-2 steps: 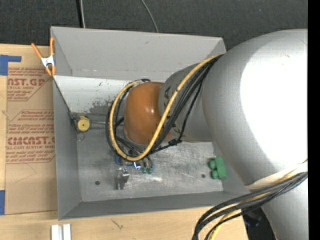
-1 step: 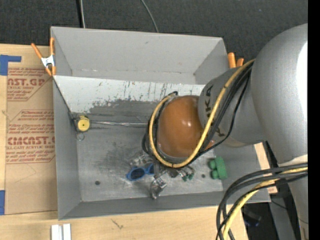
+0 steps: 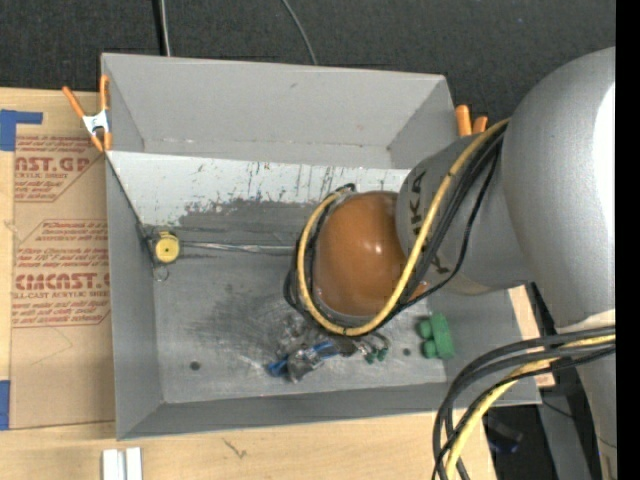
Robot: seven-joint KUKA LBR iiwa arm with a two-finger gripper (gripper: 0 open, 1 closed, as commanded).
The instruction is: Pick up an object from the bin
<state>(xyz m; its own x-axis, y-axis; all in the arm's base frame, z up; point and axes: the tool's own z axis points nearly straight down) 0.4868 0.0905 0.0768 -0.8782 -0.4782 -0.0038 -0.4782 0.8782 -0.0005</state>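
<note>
My gripper (image 3: 312, 347) is low over the bin floor near the front wall, mostly hidden under the orange dome on the wrist. A small blue thing (image 3: 283, 367) lies right at its lower left end; I cannot tell whether it is being gripped. To the right of the gripper, a small green two-lobed piece (image 3: 435, 336) rests on the floor. Far off by the bin's left wall sits a small round yellow thing (image 3: 165, 248).
The arm comes in from the right and covers the bin's right part, with yellow and black cables looped around the dome. The bin's walls slope steeply inward. Bare scuffed floor stretches between the yellow thing and the gripper.
</note>
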